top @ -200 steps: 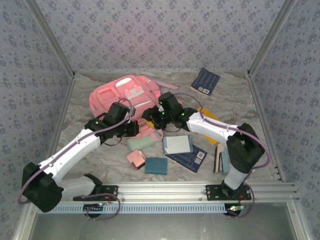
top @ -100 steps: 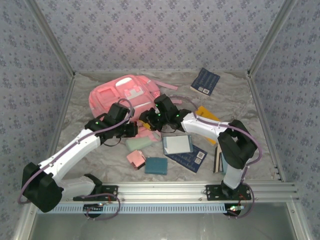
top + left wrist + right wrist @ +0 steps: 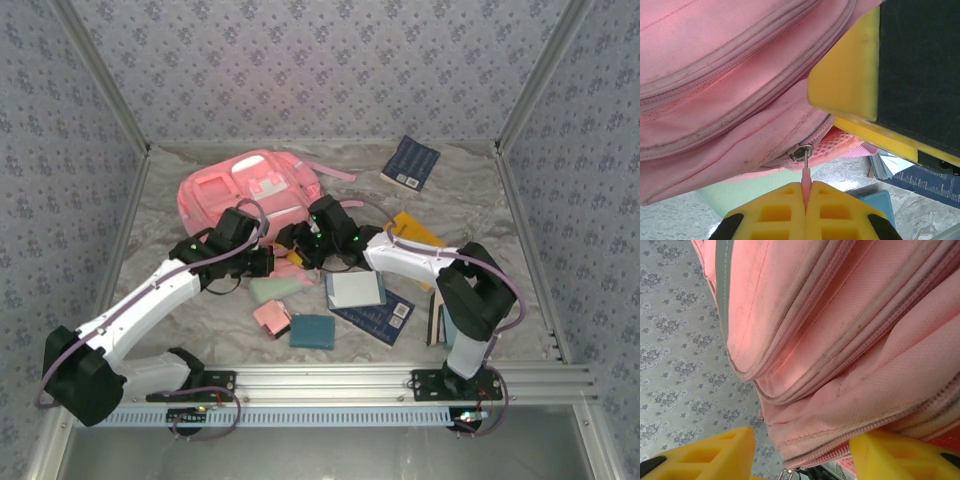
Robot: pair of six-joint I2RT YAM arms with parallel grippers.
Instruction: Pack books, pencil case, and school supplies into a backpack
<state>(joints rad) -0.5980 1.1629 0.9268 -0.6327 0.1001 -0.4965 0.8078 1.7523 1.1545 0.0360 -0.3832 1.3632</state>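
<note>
Grey marbled worktop, walled in patterned paper, carries the backpack at far left of centre, lying flat with its long axis running from far left towards near centre. At its near edge the left pincer is clamped on the pink zip pull, the slider just beyond its tips. The right pincer faces it from the right, jaws apart astride a fold of the bag, not visibly pinching it. Opening the zip probably means drawing the pull along the seam while that fold is braced. Pencil case and books wait just nearer.
</note>
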